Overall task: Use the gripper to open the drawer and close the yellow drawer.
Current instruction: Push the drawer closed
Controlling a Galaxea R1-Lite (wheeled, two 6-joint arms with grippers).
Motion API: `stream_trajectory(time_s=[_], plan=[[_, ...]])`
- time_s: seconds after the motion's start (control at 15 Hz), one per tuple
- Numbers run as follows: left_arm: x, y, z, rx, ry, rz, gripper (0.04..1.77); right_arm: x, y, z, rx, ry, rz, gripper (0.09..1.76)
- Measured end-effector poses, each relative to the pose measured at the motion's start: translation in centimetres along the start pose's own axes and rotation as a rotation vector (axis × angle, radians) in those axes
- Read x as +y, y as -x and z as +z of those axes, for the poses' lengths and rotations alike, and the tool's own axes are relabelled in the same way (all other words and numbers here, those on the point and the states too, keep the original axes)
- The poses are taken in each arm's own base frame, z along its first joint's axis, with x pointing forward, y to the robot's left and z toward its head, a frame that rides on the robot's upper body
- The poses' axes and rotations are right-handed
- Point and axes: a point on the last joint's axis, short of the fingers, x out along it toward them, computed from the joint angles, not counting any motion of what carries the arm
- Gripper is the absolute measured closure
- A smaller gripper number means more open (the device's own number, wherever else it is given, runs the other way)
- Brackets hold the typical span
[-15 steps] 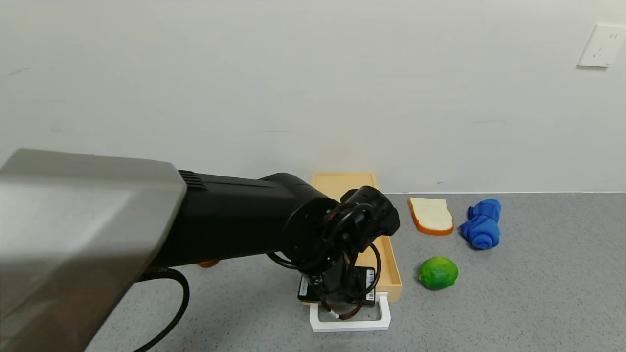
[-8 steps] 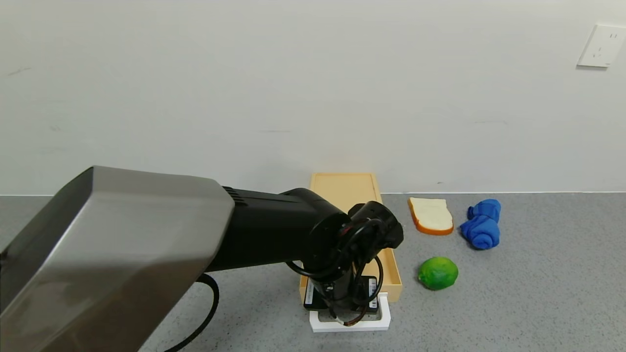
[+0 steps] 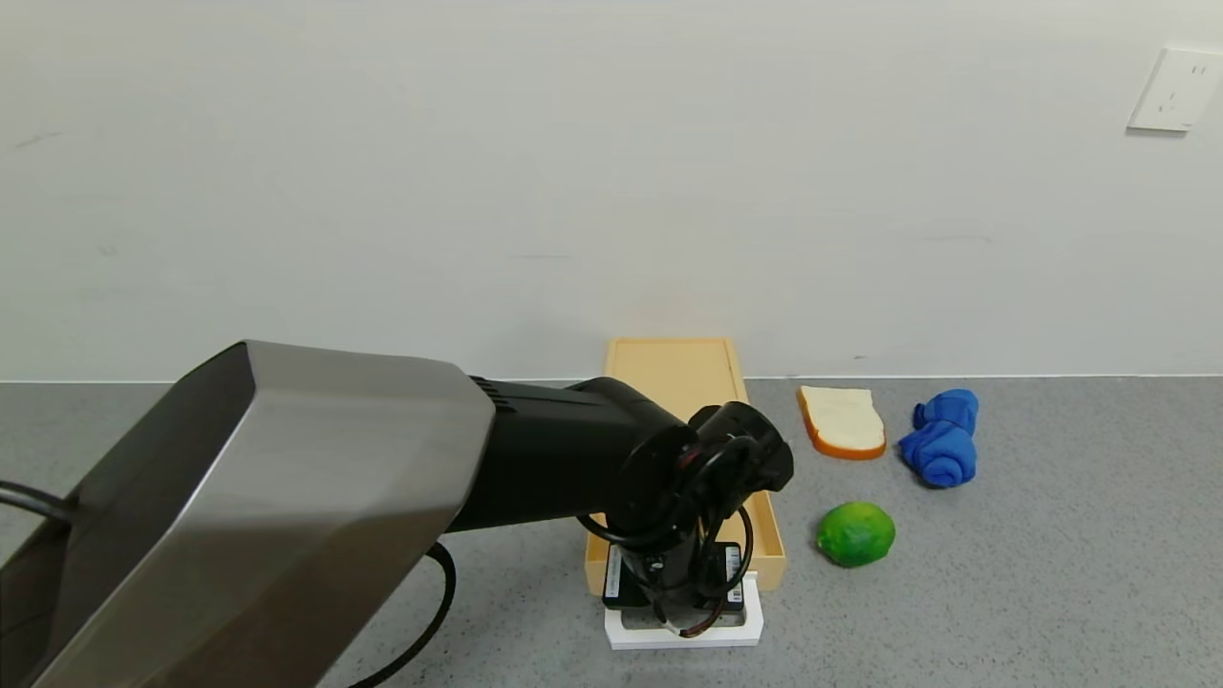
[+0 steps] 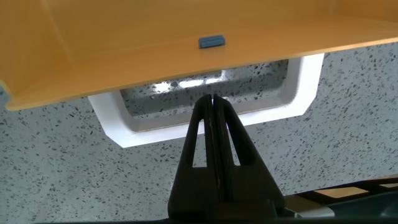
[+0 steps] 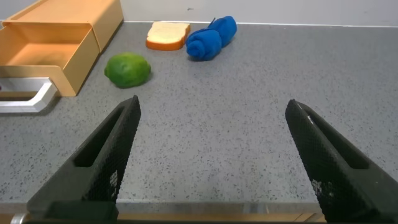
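Observation:
The pale yellow drawer [image 3: 674, 368] stands against the wall with its tray [image 3: 769, 535] slid out toward me. Its white loop handle [image 3: 683, 638] is at the near end. My left gripper [image 3: 680, 626] points down over the handle. In the left wrist view the gripper [image 4: 212, 98] is shut, and its tips are still above the opening of the handle [image 4: 298, 102], just in front of the tray's front wall [image 4: 155, 68]. My right gripper [image 5: 212, 102] is open and empty, well above the counter, off to the right of the drawer [image 5: 56, 50].
A green lime [image 3: 856, 533] lies right of the tray. A bread slice [image 3: 841, 420] and a rolled blue cloth [image 3: 941, 440] lie farther back right. A small orange thing was half hidden under my left arm. The wall is close behind the drawer.
My left gripper has come down toward the handle loop. The drawer and handle have not visibly moved.

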Motion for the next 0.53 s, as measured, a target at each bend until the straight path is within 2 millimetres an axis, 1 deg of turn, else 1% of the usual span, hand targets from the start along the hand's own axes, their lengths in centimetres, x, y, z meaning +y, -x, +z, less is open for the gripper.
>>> stream_trajectory(time_s=[0.53], plan=[[-0.5,-1.1,-0.3,0.002,0.023,0.023,1.7,0.0,0.0,0.0,0.0,0.0,0.0,0.14]])
